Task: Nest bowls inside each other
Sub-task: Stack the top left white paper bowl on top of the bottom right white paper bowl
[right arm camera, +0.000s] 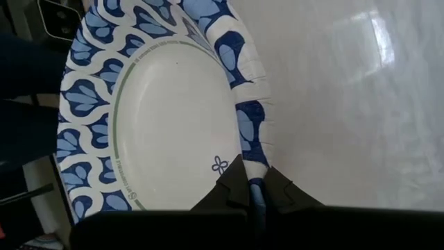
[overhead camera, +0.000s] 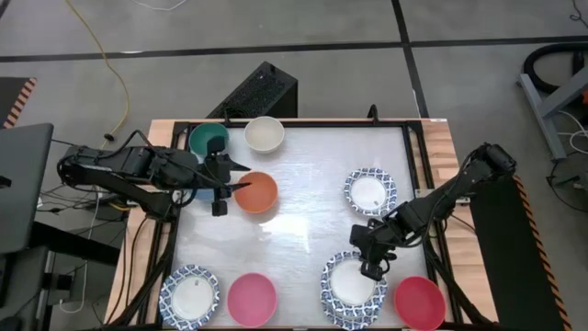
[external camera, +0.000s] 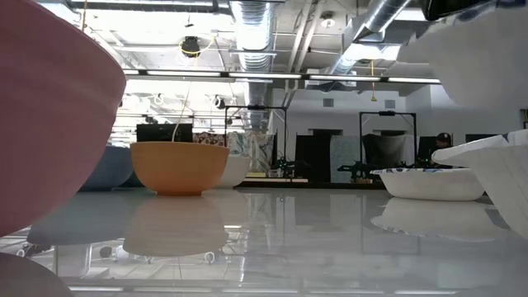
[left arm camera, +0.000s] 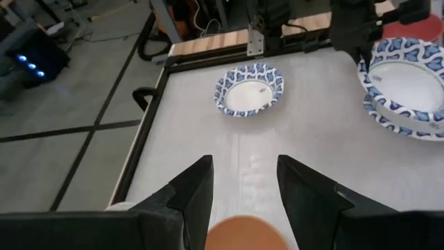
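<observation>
My right gripper (overhead camera: pixel 372 268) is shut on a blue-and-white patterned bowl (right arm camera: pixel 166 118) that hangs just over another patterned bowl (left arm camera: pixel 402 121) near the table's front right. My left gripper (left arm camera: pixel 243 187) stands open above the orange bowl (overhead camera: pixel 257 192), which rests on its base at the left. The teal bowl (overhead camera: pixel 209 140) and the cream-white bowl (overhead camera: pixel 265 134) stand at the far left. A third patterned bowl (overhead camera: pixel 370 191) sits at the right. Another patterned bowl (overhead camera: pixel 190 296), a pink bowl (overhead camera: pixel 252 299) and a red bowl (overhead camera: pixel 420 302) line the near edge. My right gripper pinches the patterned bowl's rim (right arm camera: pixel 251 163) between its two fingers, one on the inner face and one on the outer. The fingers slant down from above and lie across the rim. The bowl is held open side up over the lower patterned bowl; whether the two touch, I cannot tell.
A raised dark frame (overhead camera: pixel 415 138) and wooden borders run round the white table top. The middle of the table (overhead camera: pixel 312 211) is bare. A dark box (overhead camera: pixel 257 92) lies beyond the far edge.
</observation>
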Robot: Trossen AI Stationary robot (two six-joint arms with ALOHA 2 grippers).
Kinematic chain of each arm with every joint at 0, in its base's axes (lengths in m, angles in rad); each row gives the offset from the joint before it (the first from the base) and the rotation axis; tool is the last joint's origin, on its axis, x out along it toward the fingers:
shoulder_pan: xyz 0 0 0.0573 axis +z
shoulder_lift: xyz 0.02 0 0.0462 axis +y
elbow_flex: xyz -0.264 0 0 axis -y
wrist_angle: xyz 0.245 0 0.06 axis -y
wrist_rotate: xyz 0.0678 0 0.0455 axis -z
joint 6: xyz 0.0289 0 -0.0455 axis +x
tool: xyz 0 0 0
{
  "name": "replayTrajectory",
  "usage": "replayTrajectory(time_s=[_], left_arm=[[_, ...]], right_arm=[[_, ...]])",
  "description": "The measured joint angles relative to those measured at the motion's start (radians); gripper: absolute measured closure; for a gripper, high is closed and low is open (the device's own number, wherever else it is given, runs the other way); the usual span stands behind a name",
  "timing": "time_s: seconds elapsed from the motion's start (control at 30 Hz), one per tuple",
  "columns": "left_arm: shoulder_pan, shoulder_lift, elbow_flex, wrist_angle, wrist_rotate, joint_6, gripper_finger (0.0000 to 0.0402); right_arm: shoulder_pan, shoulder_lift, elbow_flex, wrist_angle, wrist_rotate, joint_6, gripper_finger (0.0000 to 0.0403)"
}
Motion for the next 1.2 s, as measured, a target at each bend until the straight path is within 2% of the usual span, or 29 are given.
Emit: replayTrajectory(time_s=[0.2, 0.6, 0.83, 1.2], left_arm=[[0.000, 0.000, 0.000, -0.004, -0.015, 0.001, 0.0251], [0.000, 0.000, 0.000, -0.005, -0.015, 0.008, 0.0251], [0.000, 0.000, 0.000, -0.005, -0.042, 0.016, 0.0251], [0.000, 0.000, 0.000, -0.004, -0.042, 0.015, 0.0251]], right_arm=[[0.009, 0.019, 0.001, 0.010, -0.004, 0.005, 0.0386], [0.062, 0.160, 0.002, 0.087, -0.054, 0.017, 0.0386], [0.054, 0.163, 0.002, 0.090, -0.054, 0.015, 0.0385], [0.053, 0.162, 0.002, 0.097, -0.057, 0.012, 0.0343]])
